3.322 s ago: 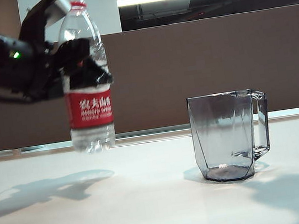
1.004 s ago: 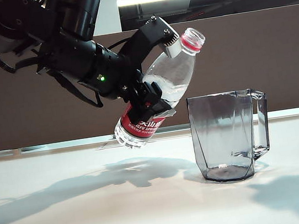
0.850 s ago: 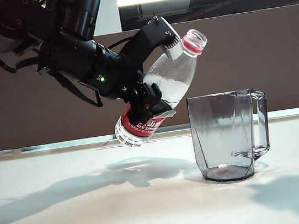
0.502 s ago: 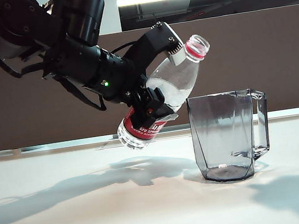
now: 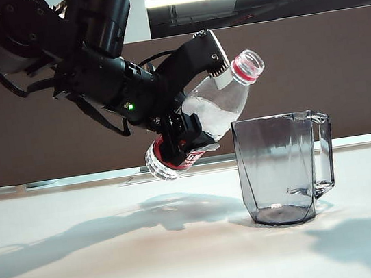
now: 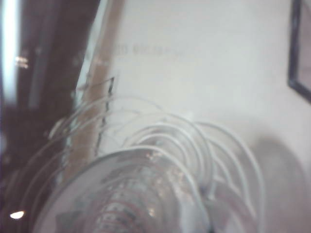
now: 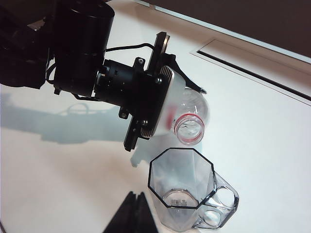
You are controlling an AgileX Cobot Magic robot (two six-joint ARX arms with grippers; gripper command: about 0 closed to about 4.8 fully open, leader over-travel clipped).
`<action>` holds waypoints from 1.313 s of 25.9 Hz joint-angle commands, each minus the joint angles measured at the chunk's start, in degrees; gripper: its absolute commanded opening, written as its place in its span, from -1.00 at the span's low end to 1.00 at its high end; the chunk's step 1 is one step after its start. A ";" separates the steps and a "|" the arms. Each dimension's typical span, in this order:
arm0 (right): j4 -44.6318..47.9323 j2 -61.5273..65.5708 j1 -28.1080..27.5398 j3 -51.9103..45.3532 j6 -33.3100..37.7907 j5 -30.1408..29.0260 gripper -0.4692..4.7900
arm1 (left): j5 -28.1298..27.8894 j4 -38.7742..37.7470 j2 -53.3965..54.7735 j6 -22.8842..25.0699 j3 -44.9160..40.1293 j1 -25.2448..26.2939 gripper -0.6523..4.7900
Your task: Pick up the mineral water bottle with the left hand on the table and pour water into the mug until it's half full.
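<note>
Bottle (image 5: pixel 217 107) is off the table (image 5: pixel 119 259), clamped in the left gripper (image 5: pixel 189 93) and tilted steeply, neck up and pointing toward the mug (image 5: pixel 283 167). No cap on it: the open mouth with the red ring sits just past the fingertips, near the mug's rim on the arm side, slightly above it and not yet over the opening. From the right wrist view the mouth (image 7: pixel 188 129) is just beside the rim of the mug (image 7: pixel 182 177), apart from it. No water stream visible; mug looks empty.

Left gripper: jaws partway closed on the bottle's body, one finger along the upper side toward the shoulder, the other under it by the red label. Base of the bottle hangs below and behind the grip, clear of the table. Left wrist view is filled with the blurred clear bottle (image 6: pixel 146 184), with the table behind it.

Right gripper (image 7: pixel 138 213): only dark fingertips show at the edge of its own view, close together, holding nothing, above the table on the mug's near side.
</note>
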 commanded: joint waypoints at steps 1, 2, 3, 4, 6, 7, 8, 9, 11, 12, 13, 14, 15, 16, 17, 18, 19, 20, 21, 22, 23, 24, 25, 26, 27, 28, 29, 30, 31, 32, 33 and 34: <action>0.59 -0.15 0.04 0.55 -0.17 -0.15 -0.85 | 0.17 3.41 -0.46 5.31 0.68 -0.20 0.19; 0.57 -0.15 0.04 0.55 -0.17 -0.15 -0.85 | 0.17 3.54 -0.46 5.44 0.68 -0.20 0.19; 0.52 -0.15 0.04 0.55 -0.17 -0.15 -0.85 | 0.17 3.85 -0.44 5.40 0.68 -0.17 0.19; 0.42 -0.15 0.04 0.55 -0.17 -0.15 -0.85 | 0.15 4.37 -0.44 5.46 0.68 -0.15 0.19; 0.00 -0.15 0.04 0.55 -0.17 -0.15 -0.85 | 0.15 5.53 -0.44 6.54 0.68 -0.15 0.19; -0.28 -0.15 0.04 0.55 -0.17 -0.13 -0.85 | 0.17 6.38 -0.44 7.26 0.68 -0.15 0.19; -0.66 -0.15 0.04 0.55 -0.17 -0.15 -0.85 | 0.15 7.08 -0.44 8.00 0.68 -0.15 0.19; -0.87 -0.15 0.04 0.55 -0.17 -0.15 -0.85 | 0.15 8.61 -0.44 9.05 0.68 -0.15 0.19; -0.85 -0.15 0.04 0.55 -0.17 -0.15 -0.85 | 0.17 9.88 -0.44 9.86 0.68 -0.15 0.19; -0.83 -0.15 0.04 0.55 -0.17 -0.15 -0.85 | 0.15 10.27 -0.44 10.51 0.68 -0.15 0.19; -0.83 -0.15 0.04 0.55 -0.17 -0.15 -0.85 | 0.17 10.29 -0.44 11.34 0.68 -0.15 0.19; -0.85 -0.15 0.04 0.55 -0.17 -0.15 -0.85 | 0.17 10.25 -0.42 12.66 0.68 -0.15 0.19; -0.85 -0.15 0.04 0.55 -0.17 -0.15 -0.85 | 0.17 10.25 -0.33 13.68 0.68 -0.13 0.19; -0.85 -0.15 0.04 0.55 -0.17 -0.15 -0.85 | 0.17 10.29 -0.22 14.60 0.68 -0.13 0.19; -0.85 -0.15 0.04 0.55 -0.17 -0.15 -0.85 | 0.17 10.34 -0.15 15.45 0.68 -0.13 0.19; -0.85 -0.15 0.04 0.55 -0.17 -0.15 -0.85 | 0.17 10.36 -0.09 15.67 0.68 -0.13 0.19; -0.85 -0.15 0.04 0.55 -0.17 -0.15 -0.85 | 0.17 10.38 -0.07 15.69 0.68 -0.13 0.19; -0.87 -0.15 0.04 0.55 -0.17 -0.15 -0.85 | 0.17 10.43 -0.07 15.72 0.68 -0.13 0.19; -0.87 -0.15 0.04 0.55 -0.17 -0.15 -0.85 | 0.17 10.47 -0.07 15.87 0.68 -0.13 0.19; -0.87 -0.15 0.04 0.55 -0.17 -0.15 -0.85 | 0.17 10.62 0.02 16.41 0.68 -0.13 0.19; -0.85 -0.15 0.04 0.55 -0.17 -0.15 -0.85 | 0.17 10.71 0.15 17.31 0.68 -0.13 0.19; -0.87 -0.15 0.04 0.55 -0.17 -0.15 -0.85 | 0.17 10.93 0.24 17.88 0.68 -0.13 0.19; -0.85 -0.15 0.04 0.55 -0.17 -0.15 -0.85 | 0.17 11.13 0.39 18.36 0.68 -0.13 0.19; -0.87 -0.15 0.04 0.55 -0.17 -0.15 -0.85 | 0.17 11.63 0.63 18.40 0.72 -0.13 0.19; -0.87 -0.15 0.04 0.55 -0.17 -0.15 -0.85 | 0.17 11.91 0.90 18.43 0.74 -0.13 0.19; -0.87 -0.15 0.04 0.55 -0.17 -0.15 -0.85 | 0.17 11.91 0.96 18.47 0.74 -0.13 0.19; -0.87 -0.15 0.07 0.55 -0.17 -0.15 -0.85 | 0.17 11.93 1.03 18.47 0.74 -0.13 0.19; -0.87 -0.15 0.04 0.55 -0.17 -0.15 -0.85 | 0.17 12.04 1.14 18.78 0.74 -0.13 0.19; -0.90 -0.15 0.07 0.55 -0.17 -0.15 -0.85 | 0.17 12.22 1.25 19.58 0.74 -0.13 0.19; -0.87 -0.15 0.04 0.55 -0.17 -0.15 -0.85 | 0.17 12.39 1.36 20.20 0.74 -0.11 0.19; -0.87 -0.15 0.04 0.55 -0.17 -0.15 -0.85 | 0.17 12.39 1.40 20.81 0.74 0.00 0.19; -0.90 -0.15 0.04 0.55 -0.17 -0.15 -0.85 | 0.17 12.55 1.57 21.07 0.76 0.04 0.19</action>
